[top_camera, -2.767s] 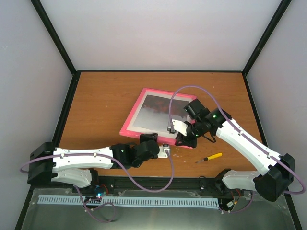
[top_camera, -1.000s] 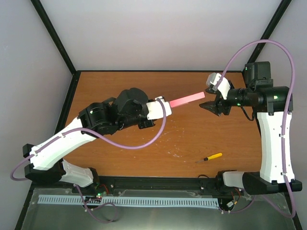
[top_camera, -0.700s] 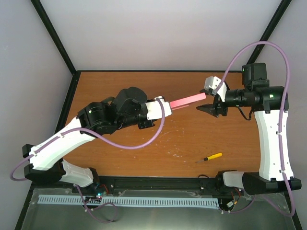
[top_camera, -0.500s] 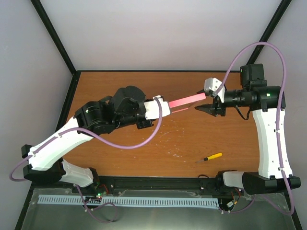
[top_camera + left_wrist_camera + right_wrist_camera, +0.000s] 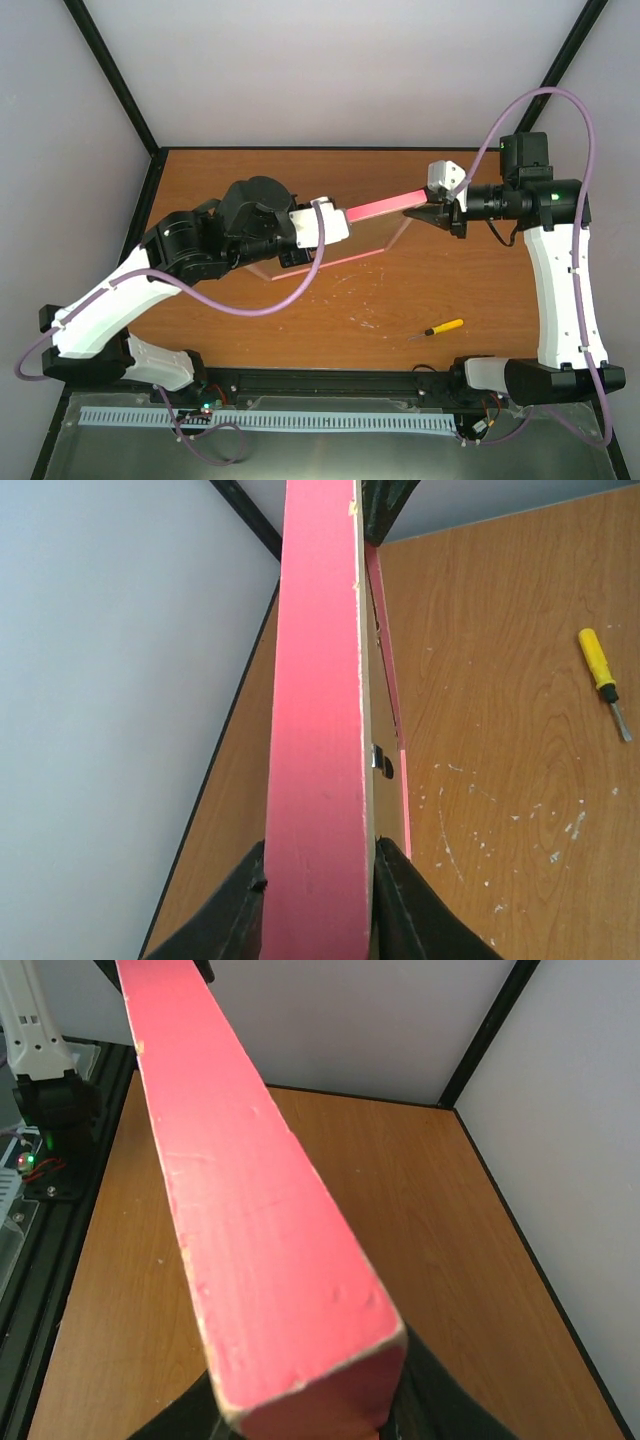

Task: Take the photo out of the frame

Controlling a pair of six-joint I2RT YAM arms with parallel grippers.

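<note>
the frame hangs on edge above the table, its long axis running left to right between the arms. left gripper clamps its left end; right gripper pinches the right corner.

A robotics lab cell: plain white panel walls, black corner struts, scuffed wooden bench.

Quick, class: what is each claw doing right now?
Left claw: closed on the thin bright pink rectangular picture frame.
Right claw: closed on the same frame's other end.
</note>
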